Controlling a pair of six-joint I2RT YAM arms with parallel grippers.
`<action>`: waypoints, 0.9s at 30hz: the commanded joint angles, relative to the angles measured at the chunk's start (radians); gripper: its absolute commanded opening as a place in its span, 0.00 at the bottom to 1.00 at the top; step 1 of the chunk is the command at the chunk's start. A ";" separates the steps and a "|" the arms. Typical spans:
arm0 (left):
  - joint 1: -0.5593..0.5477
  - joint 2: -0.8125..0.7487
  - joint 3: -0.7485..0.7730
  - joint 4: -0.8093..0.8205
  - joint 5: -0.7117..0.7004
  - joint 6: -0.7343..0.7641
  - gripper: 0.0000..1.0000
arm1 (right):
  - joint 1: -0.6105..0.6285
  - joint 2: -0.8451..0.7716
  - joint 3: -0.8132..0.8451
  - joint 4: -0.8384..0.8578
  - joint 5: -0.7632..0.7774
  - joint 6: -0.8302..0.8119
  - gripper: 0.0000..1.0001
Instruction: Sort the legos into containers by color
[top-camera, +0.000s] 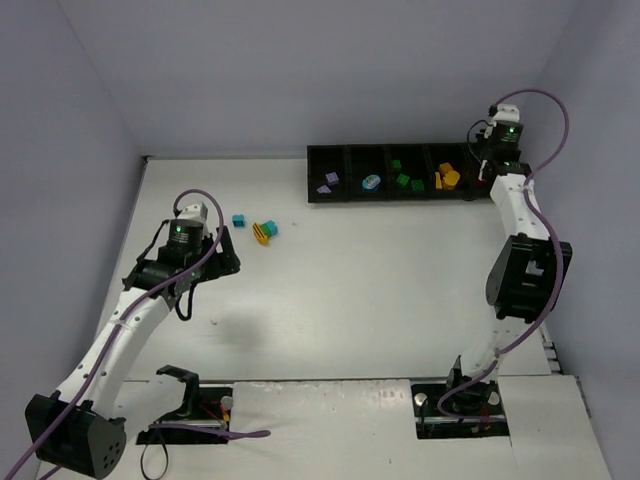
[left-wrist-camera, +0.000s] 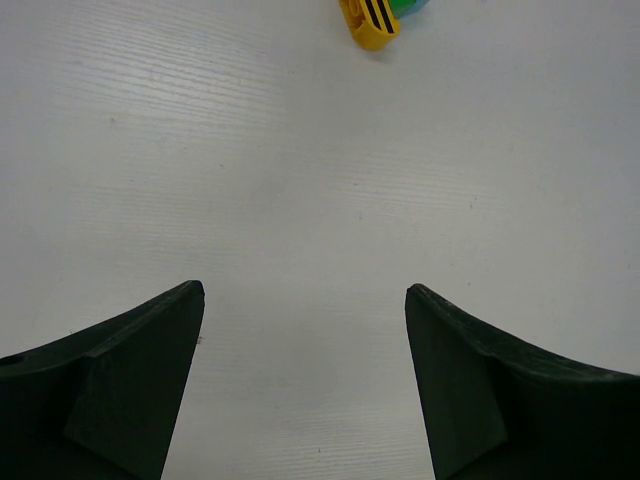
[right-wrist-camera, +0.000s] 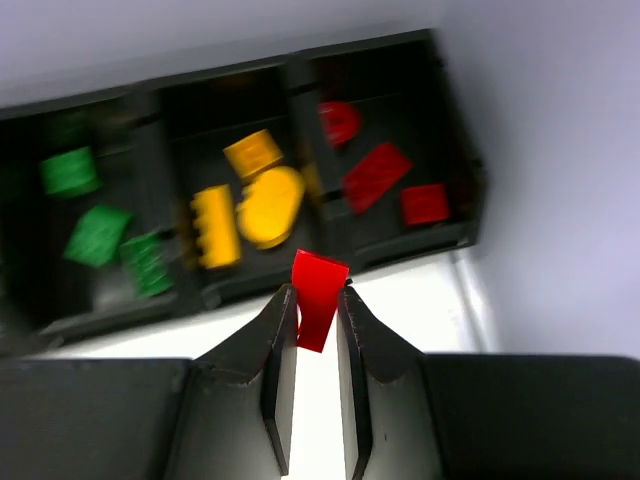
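Note:
The black tray of containers (top-camera: 330, 150) runs along the far edge, with lilac (top-camera: 328, 181), teal, green (top-camera: 402, 180) and yellow (top-camera: 447, 178) legos in its bins. In the right wrist view, my right gripper (right-wrist-camera: 316, 292) is shut on a red lego (right-wrist-camera: 320, 290), held above the tray's near rim (right-wrist-camera: 330, 275) by the yellow bin and the red bin (right-wrist-camera: 385, 175). My left gripper (left-wrist-camera: 303, 290) is open over bare table. A teal lego (top-camera: 238, 220) and a yellow-and-teal lego cluster (top-camera: 265, 231) lie just beyond it; the cluster's yellow brick (left-wrist-camera: 372, 20) shows at the top of the left wrist view.
Grey walls close in the table on the left, back and right; the tray's right end sits close to the right wall (right-wrist-camera: 560, 150). White tabletop (top-camera: 380, 290) spreads between the arms.

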 joint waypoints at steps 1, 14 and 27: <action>0.009 0.010 0.023 0.088 0.001 -0.017 0.75 | -0.044 0.089 0.098 0.019 0.052 -0.009 0.00; 0.007 -0.051 -0.020 0.111 -0.009 -0.056 0.75 | -0.076 0.483 0.480 0.045 0.151 -0.030 0.03; 0.009 -0.002 -0.002 0.100 -0.054 -0.066 0.75 | -0.083 0.540 0.618 0.060 0.035 0.030 0.66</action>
